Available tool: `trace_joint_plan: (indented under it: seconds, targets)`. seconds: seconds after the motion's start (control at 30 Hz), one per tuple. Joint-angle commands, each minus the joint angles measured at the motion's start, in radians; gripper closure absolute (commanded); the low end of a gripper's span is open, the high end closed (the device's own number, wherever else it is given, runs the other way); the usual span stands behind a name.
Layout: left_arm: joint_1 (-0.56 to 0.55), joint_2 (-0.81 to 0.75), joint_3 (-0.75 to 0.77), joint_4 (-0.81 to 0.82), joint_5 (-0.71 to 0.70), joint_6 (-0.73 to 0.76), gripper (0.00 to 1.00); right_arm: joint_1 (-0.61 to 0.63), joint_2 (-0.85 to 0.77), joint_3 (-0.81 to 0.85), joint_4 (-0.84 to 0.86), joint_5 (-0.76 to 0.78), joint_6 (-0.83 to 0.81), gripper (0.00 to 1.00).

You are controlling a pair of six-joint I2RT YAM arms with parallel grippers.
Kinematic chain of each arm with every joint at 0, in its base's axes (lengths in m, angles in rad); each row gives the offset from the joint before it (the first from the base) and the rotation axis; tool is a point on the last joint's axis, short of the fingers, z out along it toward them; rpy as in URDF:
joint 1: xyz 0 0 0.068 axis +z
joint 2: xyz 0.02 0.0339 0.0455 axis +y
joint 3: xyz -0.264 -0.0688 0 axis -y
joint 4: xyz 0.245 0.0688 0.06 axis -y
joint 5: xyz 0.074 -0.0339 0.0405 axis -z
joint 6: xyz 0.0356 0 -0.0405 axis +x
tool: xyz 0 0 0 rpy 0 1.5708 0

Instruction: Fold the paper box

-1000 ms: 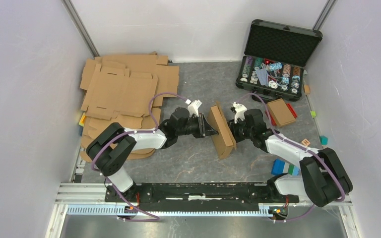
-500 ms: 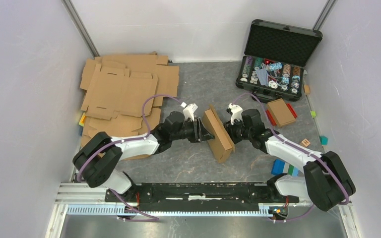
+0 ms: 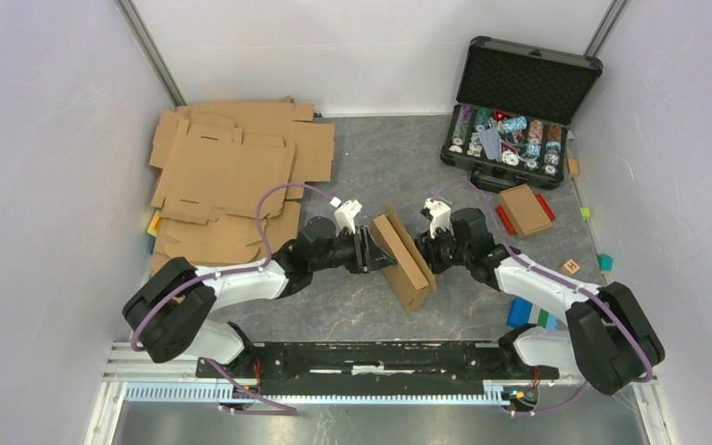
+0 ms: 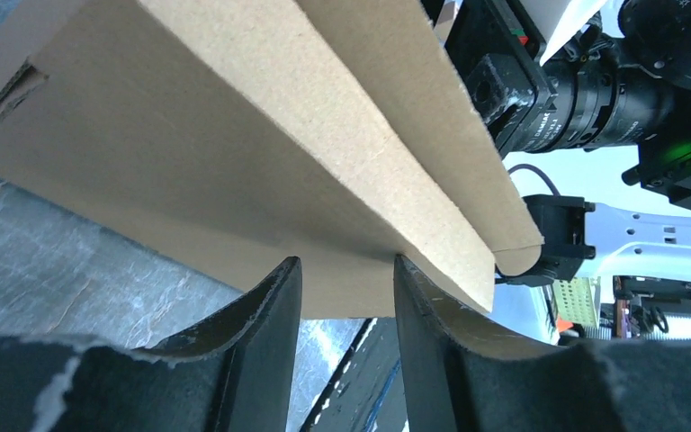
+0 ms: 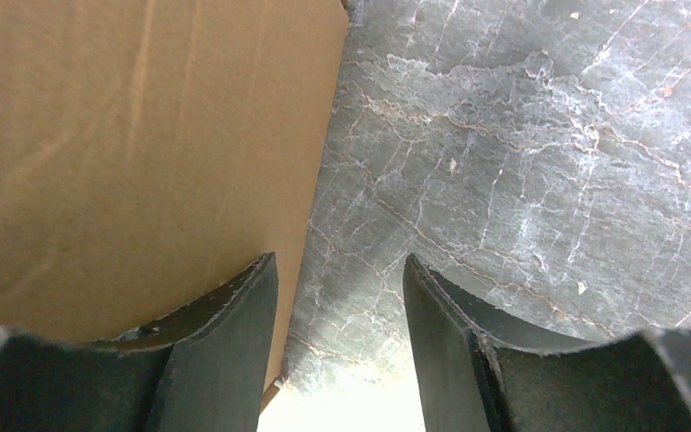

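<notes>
The paper box [image 3: 404, 257], a shallow folded brown cardboard box, stands on edge and tilted on the grey table between my two grippers. My left gripper [image 3: 371, 250] faces its left side. In the left wrist view the box [image 4: 234, 135] fills the upper frame, and the left gripper [image 4: 342, 261] is open with its tips at the box's lower edge and part of the box showing between them. My right gripper [image 3: 429, 248] is at the box's right side. In the right wrist view the gripper [image 5: 337, 259] is open over bare table, with the box [image 5: 126, 135] beside its left finger.
A pile of flat cardboard blanks [image 3: 232, 176] lies at the back left. An open black case of poker chips [image 3: 519, 102] stands at the back right. A small closed brown box [image 3: 526, 209], a wooden cube [image 3: 571, 266] and coloured blocks [image 3: 533, 313] lie to the right.
Both grippers' jaws have widened. The box has shifted slightly left and toward the near edge, and the left arm has moved the same way.
</notes>
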Motion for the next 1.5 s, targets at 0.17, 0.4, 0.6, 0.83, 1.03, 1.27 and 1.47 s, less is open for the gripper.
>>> trace_joint_plan:
  seconds: [0.17,0.4,0.6,0.83,1.03,1.27,1.47]
  targets:
    - [0.001,-0.113,-0.071,0.066,-0.035,-0.022,0.37,0.005,-0.034,-0.017,0.027,0.017,-0.033,0.41]
    - [0.001,-0.088,-0.059,0.124,-0.005,-0.051,0.28,0.005,-0.037,-0.014,0.035,0.004,-0.030,0.41]
    - [0.003,-0.044,-0.024,0.063,-0.012,-0.041,0.41,0.005,-0.104,-0.027,0.049,-0.014,-0.026,0.40]
    - [0.006,-0.046,0.024,-0.071,-0.033,0.009,0.40,0.004,-0.206,-0.027,0.051,-0.026,-0.022,0.36]
    - [0.010,-0.046,0.062,-0.169,-0.041,0.045,0.41,-0.005,-0.220,-0.017,0.039,-0.006,0.003,0.36]
    - [0.011,-0.024,0.108,-0.294,-0.055,0.090,0.49,-0.032,-0.206,-0.034,0.136,-0.091,0.091,0.36]
    - [0.011,0.016,0.129,-0.338,-0.056,0.115,0.55,-0.063,-0.194,-0.060,0.242,-0.140,0.197,0.36]
